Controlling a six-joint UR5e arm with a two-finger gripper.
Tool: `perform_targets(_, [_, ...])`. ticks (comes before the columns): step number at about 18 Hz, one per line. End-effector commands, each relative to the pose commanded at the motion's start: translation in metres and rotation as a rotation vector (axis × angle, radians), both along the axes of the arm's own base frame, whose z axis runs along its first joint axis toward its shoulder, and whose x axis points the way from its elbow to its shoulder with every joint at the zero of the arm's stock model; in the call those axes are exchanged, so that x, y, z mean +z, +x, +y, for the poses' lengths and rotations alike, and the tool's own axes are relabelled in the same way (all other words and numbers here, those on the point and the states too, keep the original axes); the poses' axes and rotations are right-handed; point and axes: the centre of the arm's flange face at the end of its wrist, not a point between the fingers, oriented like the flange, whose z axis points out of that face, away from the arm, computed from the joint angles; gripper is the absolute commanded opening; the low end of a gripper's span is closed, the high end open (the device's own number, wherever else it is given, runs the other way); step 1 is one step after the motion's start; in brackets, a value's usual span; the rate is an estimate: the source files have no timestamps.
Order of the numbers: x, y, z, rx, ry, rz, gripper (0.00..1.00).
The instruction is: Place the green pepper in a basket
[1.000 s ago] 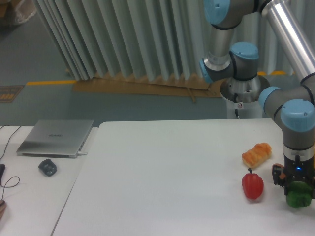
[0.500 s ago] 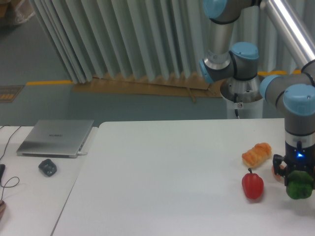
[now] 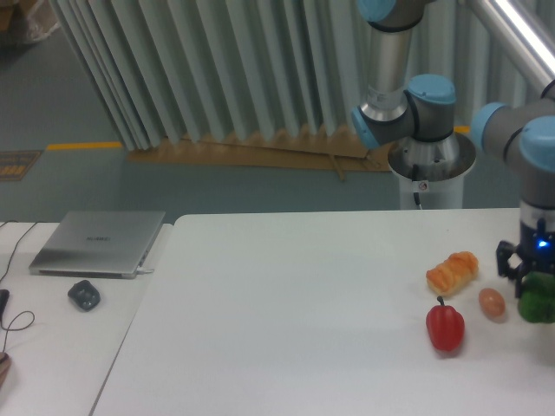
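Nearest the camera, a glossy red bell pepper with a green stem [image 3: 445,326] is sitting on the white table [image 3: 286,303], a small orange-pink egg-shaped piece [image 3: 492,302] is lying just beside it, and an orange ridged bread-like piece [image 3: 452,272] is resting a little farther back. At the right edge of the view, the black two-finger gripper [image 3: 531,282] is clenching the glossy dark-green bell pepper [image 3: 538,297], which seems to be hanging clear of the table. No basket is showing, so the carry calls for a firm clamp and enough height to pass over the other pieces. Open table is stretching leftward; a grey laptop [image 3: 100,243] and dark mouse [image 3: 84,295] are sitting close together on the adjoining surface.
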Motion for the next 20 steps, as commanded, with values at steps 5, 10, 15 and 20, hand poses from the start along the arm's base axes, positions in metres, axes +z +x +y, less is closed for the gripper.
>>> perform_targets(5, [0.001, -0.021, -0.029, -0.156, -0.031, 0.004, 0.48])
perform_targets(10, [0.0, -0.039, -0.057, -0.328, -0.064, -0.007, 0.48])
perform_targets(15, [0.01, -0.051, -0.093, -0.592, -0.09, -0.013, 0.48])
perform_targets(20, [0.009, -0.065, -0.118, -0.749, -0.106, -0.005, 0.48])
